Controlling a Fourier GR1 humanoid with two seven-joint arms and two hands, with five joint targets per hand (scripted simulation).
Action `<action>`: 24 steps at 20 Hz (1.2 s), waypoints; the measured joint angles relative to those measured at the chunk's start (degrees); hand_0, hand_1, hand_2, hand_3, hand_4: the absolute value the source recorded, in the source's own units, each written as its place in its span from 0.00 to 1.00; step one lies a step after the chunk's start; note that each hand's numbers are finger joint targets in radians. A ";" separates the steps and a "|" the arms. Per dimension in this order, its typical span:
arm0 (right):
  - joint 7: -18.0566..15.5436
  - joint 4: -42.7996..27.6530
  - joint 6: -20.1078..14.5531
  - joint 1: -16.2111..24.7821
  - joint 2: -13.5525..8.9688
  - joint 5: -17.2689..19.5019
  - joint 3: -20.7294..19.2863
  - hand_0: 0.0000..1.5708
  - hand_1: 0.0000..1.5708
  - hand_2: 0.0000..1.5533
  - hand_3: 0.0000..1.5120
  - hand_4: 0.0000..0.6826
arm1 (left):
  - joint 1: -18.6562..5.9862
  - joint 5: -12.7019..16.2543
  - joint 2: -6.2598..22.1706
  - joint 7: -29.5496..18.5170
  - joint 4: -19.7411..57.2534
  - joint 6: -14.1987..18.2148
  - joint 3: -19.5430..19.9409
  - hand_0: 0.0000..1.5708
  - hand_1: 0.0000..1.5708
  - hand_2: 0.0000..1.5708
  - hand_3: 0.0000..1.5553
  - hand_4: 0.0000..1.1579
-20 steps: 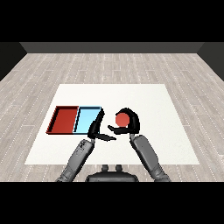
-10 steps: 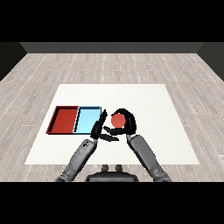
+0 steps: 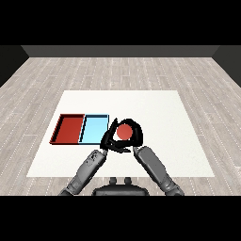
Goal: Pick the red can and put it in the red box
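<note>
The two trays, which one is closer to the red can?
The light blue tray. It lies right beside the red can that the right hand curls round, while the red tray sits on its far side, further left.

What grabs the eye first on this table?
The red can stands out, near the table's middle with the right hand curled round it. Just left of it lie two bright trays side by side: the light blue tray, then the red tray.

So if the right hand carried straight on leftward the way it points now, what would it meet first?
Probably the left hand, close beside the right hand that curls round the red can. Beyond it lies the light blue tray; depth is unclear.
</note>
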 measured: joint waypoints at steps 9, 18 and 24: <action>-1.01 1.89 -0.56 -2.21 -0.22 -1.66 1.07 0.97 0.97 0.94 0.93 0.95 | -1.00 2.47 0.33 -1.24 0.88 0.58 -1.81 0.00 0.00 0.00 0.00 0.00; -1.77 4.16 -3.60 -4.83 -0.26 -3.33 3.71 0.95 0.95 0.93 0.92 0.96 | -2.85 7.92 0.45 -3.05 4.19 9.83 -2.38 1.00 1.00 0.99 0.95 0.97; -1.90 3.93 -4.49 -5.17 -0.52 -3.87 4.44 0.94 0.94 0.93 0.92 0.94 | -3.01 7.05 1.06 0.17 3.24 14.11 -2.85 1.00 1.00 0.99 0.95 0.97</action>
